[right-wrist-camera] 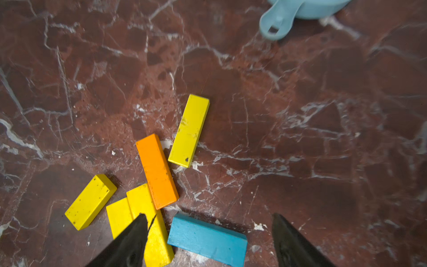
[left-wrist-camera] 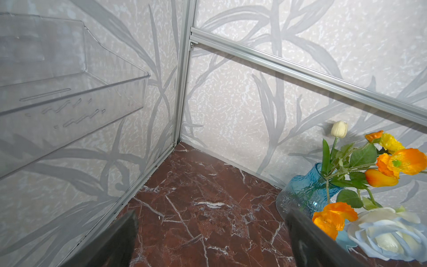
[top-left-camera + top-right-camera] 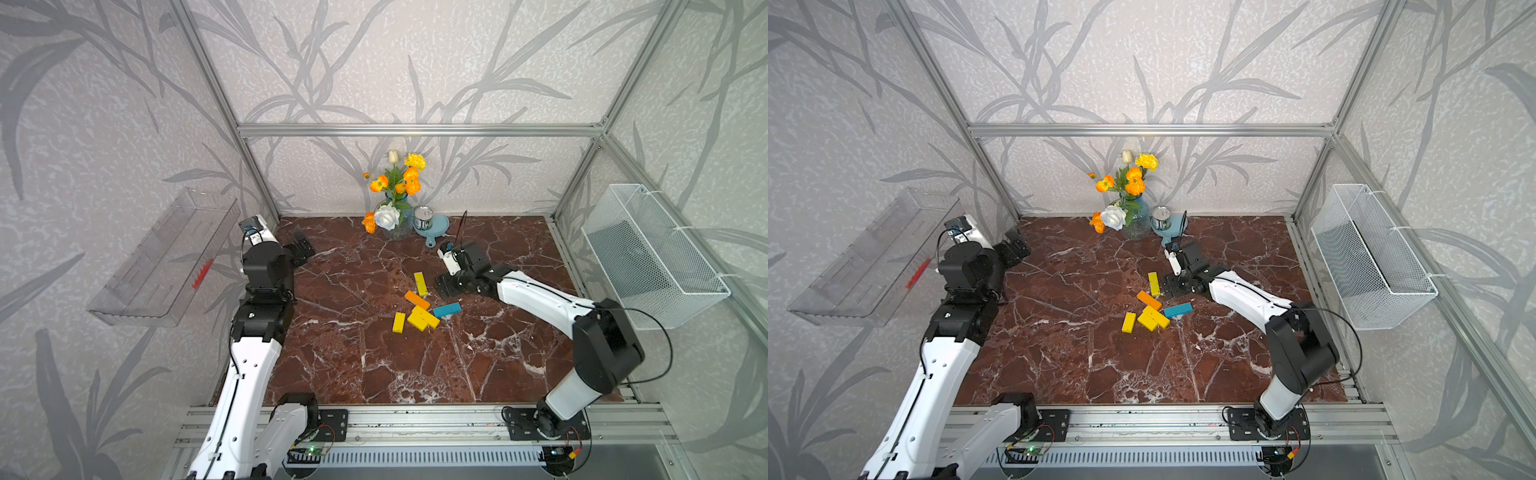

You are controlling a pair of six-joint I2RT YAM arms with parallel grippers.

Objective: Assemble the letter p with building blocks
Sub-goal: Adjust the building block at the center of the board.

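Several building blocks lie loose in mid-table, forming no letter p. One yellow block (image 3: 421, 284) (image 1: 189, 130) lies farthest back, with an orange block (image 3: 417, 300) (image 1: 157, 171) beside it. Two yellow blocks (image 3: 423, 319) (image 1: 150, 208) lie side by side, and one more yellow block (image 3: 399, 322) (image 1: 91, 201) lies to their left. The teal-blue block (image 3: 447, 309) (image 1: 208, 238) lies on the table, and my right gripper (image 3: 444, 287) (image 1: 209, 215) is open above the table just behind it, touching nothing. My left gripper (image 3: 301, 246) (image 2: 211, 218) is open and empty near the back left corner.
A blue glass vase of flowers (image 3: 395, 216) (image 2: 305, 194) stands at the back wall, next to a tin can (image 3: 423, 218) on a light blue dish (image 3: 440, 226) (image 1: 277, 20). A clear tray (image 3: 166, 257) hangs on the left wall, a white wire basket (image 3: 652, 257) on the right.
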